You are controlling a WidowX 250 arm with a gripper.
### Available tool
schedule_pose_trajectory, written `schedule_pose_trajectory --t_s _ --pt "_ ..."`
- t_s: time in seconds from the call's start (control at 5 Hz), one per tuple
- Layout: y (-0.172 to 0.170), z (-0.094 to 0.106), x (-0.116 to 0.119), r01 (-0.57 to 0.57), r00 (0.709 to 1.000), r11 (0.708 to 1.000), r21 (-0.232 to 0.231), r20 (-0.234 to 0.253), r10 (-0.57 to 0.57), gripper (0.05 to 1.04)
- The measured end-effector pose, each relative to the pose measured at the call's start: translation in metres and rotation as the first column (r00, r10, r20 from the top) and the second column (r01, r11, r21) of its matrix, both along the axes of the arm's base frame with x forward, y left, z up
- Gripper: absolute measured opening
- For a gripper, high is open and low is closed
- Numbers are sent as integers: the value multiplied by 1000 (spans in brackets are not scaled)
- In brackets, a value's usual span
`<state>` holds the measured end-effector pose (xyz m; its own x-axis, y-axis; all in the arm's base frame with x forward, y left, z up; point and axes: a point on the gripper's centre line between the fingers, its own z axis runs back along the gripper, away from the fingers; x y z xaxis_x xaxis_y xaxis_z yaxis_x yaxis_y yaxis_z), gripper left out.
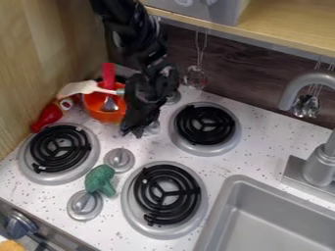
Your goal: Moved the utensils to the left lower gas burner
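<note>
The black gripper hangs down just right of the orange pot, above the counter between the pot and the back right burner. In the pot stands a red-handled utensil with a metal end. A white utensil lies across the pot's top, its teal tip close beside the gripper. The left lower burner, a black coil in a silver ring, has nothing on it.
A red bottle lies left of the pot, near the wooden wall. Two other burners are to the right. A green toy rests by the silver knobs. The sink and faucet stand at right.
</note>
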<state>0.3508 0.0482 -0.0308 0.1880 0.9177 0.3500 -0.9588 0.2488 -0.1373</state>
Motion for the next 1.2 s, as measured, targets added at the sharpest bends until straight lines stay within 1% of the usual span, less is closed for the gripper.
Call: schedule_pose_trajectory --t_s 0.2,0.4,0.6,0.8,1.0,1.2 --pt "1 2 1 -128 991 992 -22 24 128 368" --pt "5 5 3 -276 960 961 -36 43 277 368" --pt "15 6 0 -391 910 920 22 157 383 368" --pt "12 5 -3 -447 880 894 37 196 432 368" --pt "11 -5 -13 -524 839 851 36 195 508 368" --pt "3 -11 -17 -572 808 820 -29 150 570 368"
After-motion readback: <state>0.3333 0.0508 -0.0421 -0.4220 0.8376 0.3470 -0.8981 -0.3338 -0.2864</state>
